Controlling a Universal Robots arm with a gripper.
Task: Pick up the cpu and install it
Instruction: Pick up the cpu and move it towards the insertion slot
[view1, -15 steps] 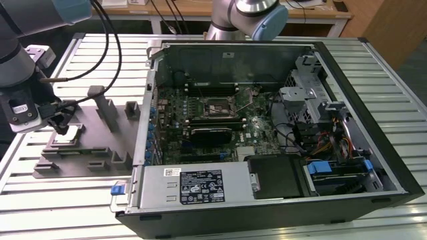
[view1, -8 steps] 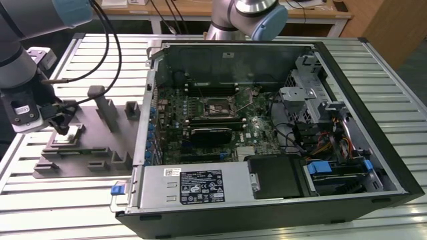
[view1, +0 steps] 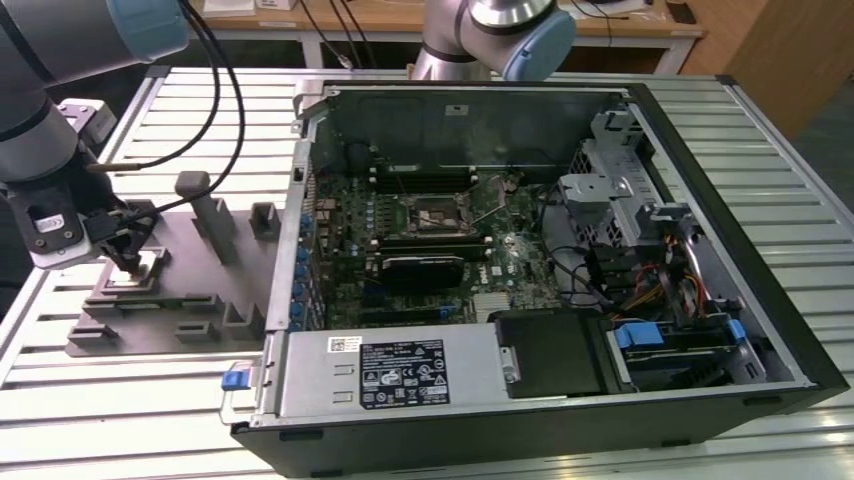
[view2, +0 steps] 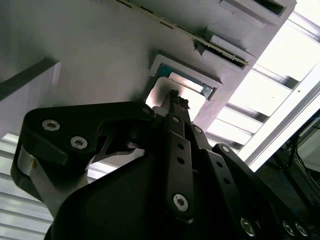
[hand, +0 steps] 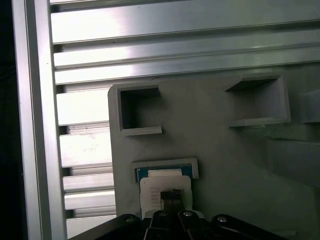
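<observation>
So, the hard bits first. The gripper (view1: 130, 258) hangs right over the cpu (hand: 150, 186). In both wrist views its own black body blocks the near side of the chip, so I can't tell whether the tips actually touch it. The fingers (hand: 166, 197) look pressed together, with the tips over the middle of the chip's top face rather than around its edges. In the exterior view the gripper covers only part of the chip, and the arm is cut off at the frame.

The cpu lies flat in a framed pocket of the grey fixture (view1: 174, 312). That fixture sits by the edge of the bench (view1: 134, 410) on the exterior view's left. Near it on the fixture are a square pocket (hand: 136, 107) and a wider pocket (hand: 260, 97), both bare inside.

One open case (view1: 787, 335) takes up the middle of the bench. Inside is one motherboard (view1: 350, 215) with one socket (view1: 434, 213) and one black heatsink (view1: 424, 268) just beside it.
</observation>
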